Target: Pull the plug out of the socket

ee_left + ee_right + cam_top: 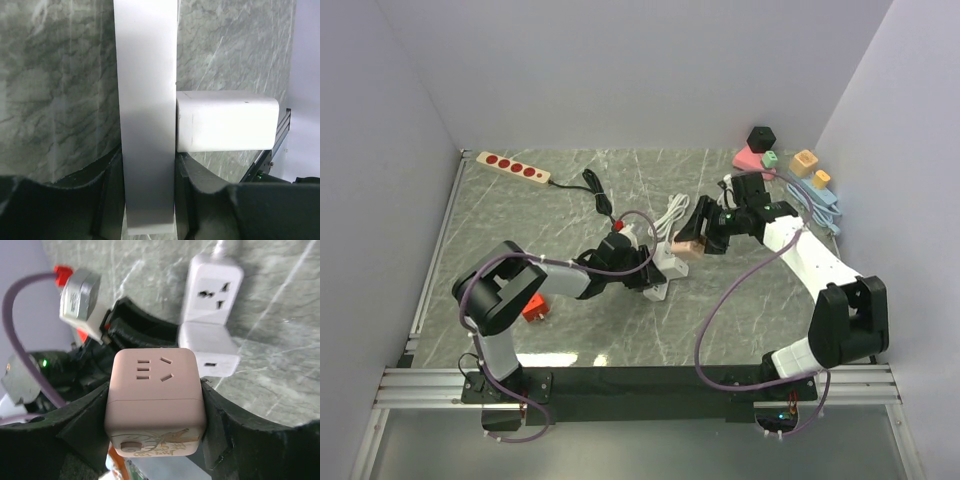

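Top external view, lower half of the frame: both arms reach from their bases toward the middle of the marble-patterned table (pixel 520 215), with a small red object (pixel 533 307) lying beside the left arm's elbow. At frame centre the left gripper (pixel 642 268) clamps the white socket strip (pixel 667 264). The left wrist view shows its fingers (pixel 107 200) pinching the strip (pixel 147 125) edge-on, and a white block (pixel 225 120) juts from the strip's right side.

Just right of centre, the right gripper (pixel 698 240) holds the pink cube plug (pixel 688 247), which is in the air, well above the strip. In the right wrist view its fingers (pixel 227 415) press on both flanks of the cube (pixel 154 400), socket face toward the camera. The strip's outlets (pixel 212 290) and the white block (pixel 209 347) lie behind it. The cube's prongs are not seated in the strip.

Farther back, a black cable (pixel 595 190) runs to a beige strip with red sockets (pixel 513 167) at upper left. Coloured blocks (pixel 770 158) cluster at upper right.
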Robot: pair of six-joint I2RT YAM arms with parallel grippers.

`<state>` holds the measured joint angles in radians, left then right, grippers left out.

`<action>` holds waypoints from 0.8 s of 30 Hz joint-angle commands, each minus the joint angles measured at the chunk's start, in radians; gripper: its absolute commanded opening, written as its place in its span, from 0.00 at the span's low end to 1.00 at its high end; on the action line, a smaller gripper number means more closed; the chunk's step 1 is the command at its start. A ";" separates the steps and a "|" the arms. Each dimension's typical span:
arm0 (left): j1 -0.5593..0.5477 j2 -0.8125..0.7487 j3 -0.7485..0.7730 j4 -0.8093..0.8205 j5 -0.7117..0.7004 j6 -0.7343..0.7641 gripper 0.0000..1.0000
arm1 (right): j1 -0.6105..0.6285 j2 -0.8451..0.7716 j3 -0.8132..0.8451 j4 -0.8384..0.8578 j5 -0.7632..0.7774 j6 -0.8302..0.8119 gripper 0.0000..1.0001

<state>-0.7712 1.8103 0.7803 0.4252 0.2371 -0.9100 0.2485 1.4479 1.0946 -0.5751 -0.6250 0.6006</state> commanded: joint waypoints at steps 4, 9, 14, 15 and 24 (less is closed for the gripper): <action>-0.005 -0.098 -0.072 -0.186 -0.044 0.005 0.13 | 0.051 0.150 0.276 0.069 0.125 0.045 0.00; -0.040 -0.208 -0.059 -0.244 -0.057 -0.013 0.73 | 0.106 0.356 0.485 0.003 0.162 0.030 0.00; -0.043 -0.423 -0.082 -0.449 -0.234 -0.067 0.99 | 0.204 0.491 0.671 -0.075 0.185 -0.004 0.00; -0.043 -0.519 -0.090 -0.497 -0.286 -0.098 0.99 | 0.221 0.506 0.691 -0.078 0.186 -0.010 0.00; -0.036 -1.047 -0.020 -1.110 -0.718 -0.351 0.99 | 0.444 0.699 0.869 -0.138 0.162 -0.015 0.00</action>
<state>-0.8127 0.8829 0.7139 -0.3775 -0.2764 -1.1336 0.5995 2.1025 1.8847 -0.6830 -0.4541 0.6006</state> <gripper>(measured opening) 0.993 0.668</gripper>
